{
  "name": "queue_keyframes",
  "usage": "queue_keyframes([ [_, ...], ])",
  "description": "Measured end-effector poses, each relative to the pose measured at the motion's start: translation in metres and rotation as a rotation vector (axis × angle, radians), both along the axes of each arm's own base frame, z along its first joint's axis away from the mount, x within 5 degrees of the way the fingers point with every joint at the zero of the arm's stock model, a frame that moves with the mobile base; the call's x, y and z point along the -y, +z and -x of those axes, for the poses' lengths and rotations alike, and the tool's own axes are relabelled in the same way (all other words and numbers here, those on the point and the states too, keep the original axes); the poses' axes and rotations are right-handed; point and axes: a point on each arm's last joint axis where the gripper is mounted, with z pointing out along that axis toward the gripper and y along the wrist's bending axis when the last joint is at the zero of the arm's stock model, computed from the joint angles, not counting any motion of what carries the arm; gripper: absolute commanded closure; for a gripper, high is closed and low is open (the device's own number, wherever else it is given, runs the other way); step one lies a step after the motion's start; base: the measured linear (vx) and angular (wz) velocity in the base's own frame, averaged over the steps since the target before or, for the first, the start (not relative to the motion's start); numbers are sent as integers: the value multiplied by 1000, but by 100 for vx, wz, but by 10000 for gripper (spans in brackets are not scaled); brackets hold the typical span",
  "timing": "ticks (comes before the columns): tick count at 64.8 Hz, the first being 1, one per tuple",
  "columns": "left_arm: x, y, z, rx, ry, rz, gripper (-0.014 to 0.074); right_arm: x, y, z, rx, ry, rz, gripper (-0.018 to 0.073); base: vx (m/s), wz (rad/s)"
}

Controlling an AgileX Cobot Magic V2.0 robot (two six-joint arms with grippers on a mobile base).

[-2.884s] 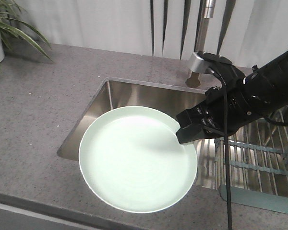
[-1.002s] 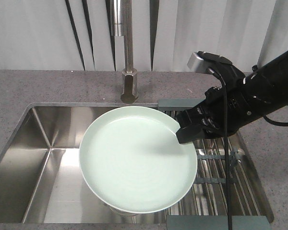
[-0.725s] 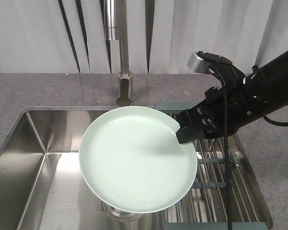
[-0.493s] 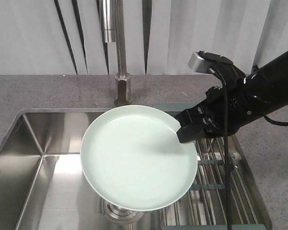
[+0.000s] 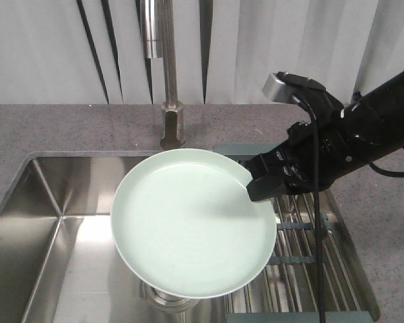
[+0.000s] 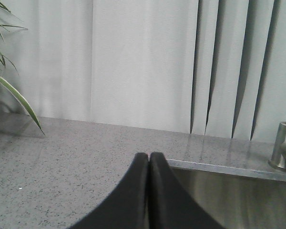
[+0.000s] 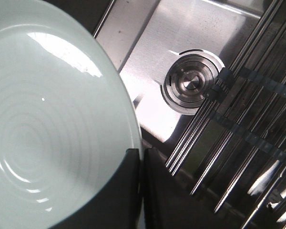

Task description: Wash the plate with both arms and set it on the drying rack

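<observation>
The pale mint-green plate (image 5: 192, 223) hangs steeply tilted over the steel sink (image 5: 47, 202), just below and in front of the faucet (image 5: 170, 74). My right gripper (image 5: 254, 188) is shut on the plate's right rim, and the black right arm (image 5: 363, 131) reaches in from the right. In the right wrist view the plate (image 7: 47, 124) fills the left side, its rim pinched by my right gripper (image 7: 141, 155). The drying rack (image 5: 303, 235) of metal rods lies over the sink's right part, also the drying rack (image 7: 238, 119). My left gripper (image 6: 149, 156) is shut on nothing, above the countertop (image 6: 62, 157).
A round steel drain (image 7: 190, 85) sits in the sink floor beside the rack rods. Grey speckled countertop (image 5: 67, 128) surrounds the sink. White vertical blinds (image 5: 269, 40) stand behind. A plant leaf (image 6: 14, 93) shows at the left of the left wrist view.
The view has swung from the left countertop to the sink and faucet. Plate and right gripper keep the same place in the picture. In the last half second almost nothing has moved.
</observation>
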Motion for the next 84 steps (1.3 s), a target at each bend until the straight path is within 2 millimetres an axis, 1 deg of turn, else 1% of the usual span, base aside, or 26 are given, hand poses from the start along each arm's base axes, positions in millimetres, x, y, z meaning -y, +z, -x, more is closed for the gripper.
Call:
queue_keyframes([
  [57, 0, 2, 0, 10, 0, -1, 603, 0, 0, 0, 0, 0, 0, 564, 0, 0],
  [61, 0, 10, 2, 32, 0, -3, 603, 0, 0, 0, 0, 0, 0, 564, 0, 0],
  [64, 0, 19, 3, 50, -1, -4, 603, 0, 0, 0, 0, 0, 0, 564, 0, 0],
  [73, 2, 58, 14, 75, -11, -8, 603, 0, 0, 0, 0, 0, 0, 564, 0, 0],
  [78, 3, 81, 16, 51, -17, -7, 603, 0, 0, 0, 0, 0, 0, 564, 0, 0],
  [84, 3, 101, 11, -25, -24, -2, 603, 0, 0, 0, 0, 0, 0, 564, 0, 0],
])
